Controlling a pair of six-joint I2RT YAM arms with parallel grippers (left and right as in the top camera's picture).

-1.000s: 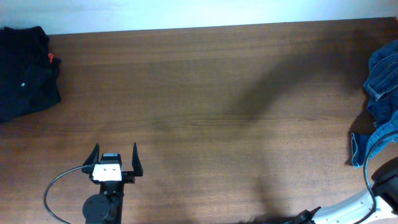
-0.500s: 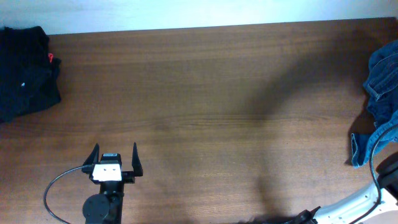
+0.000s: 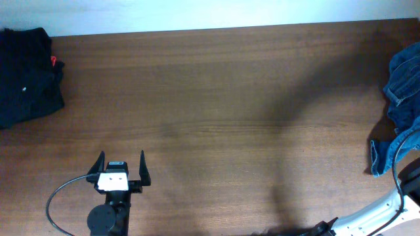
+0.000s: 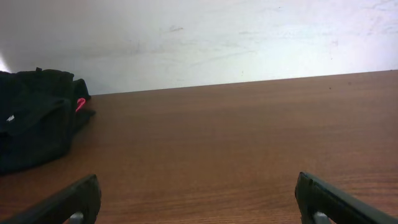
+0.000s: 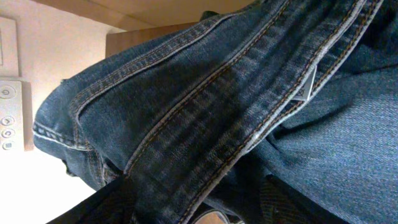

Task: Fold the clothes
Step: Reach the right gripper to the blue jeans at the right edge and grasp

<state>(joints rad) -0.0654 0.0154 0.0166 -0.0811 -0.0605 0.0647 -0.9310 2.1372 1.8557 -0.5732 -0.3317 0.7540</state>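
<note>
Wood table across overhead view
Blue denim jeans bunched at far right table edge, partly off frame, filling right wrist view
Black garment pile at back left corner, well apart from jeans
Left gripper front left, jaws wide open
Right gripper close against denim, open or gripping: cannot tell

Found jeans bunched in a crumpled heap at right edge of tabletop; medium-blue denim, faded seams, tan double stitching; partly cut off from view.
</note>
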